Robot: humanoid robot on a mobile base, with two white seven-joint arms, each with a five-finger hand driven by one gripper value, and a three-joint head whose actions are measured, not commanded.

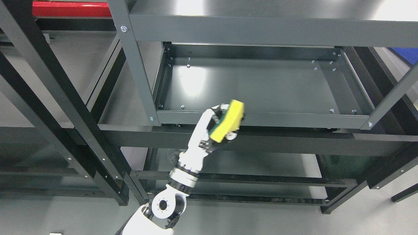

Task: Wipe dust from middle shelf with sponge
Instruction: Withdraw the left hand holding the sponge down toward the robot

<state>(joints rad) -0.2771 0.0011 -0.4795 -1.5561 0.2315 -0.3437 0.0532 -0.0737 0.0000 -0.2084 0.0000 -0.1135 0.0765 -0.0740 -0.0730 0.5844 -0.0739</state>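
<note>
Left robot hand (218, 125) has its fingers curled tight around the yellow-and-green sponge (228, 120), holding it at the front rim of the middle shelf (261, 118), left of that rim's centre; from this angle I can't tell if the sponge touches the rim. Looks like the approach step: sponge is grasped, but it isn't on the shelf floor behind the rim yet, so no wiping is under way. Next move probably needs the sponge lifted over the rim, set flat on the dark tray surface, then swept across toward the rim's right end.
</note>
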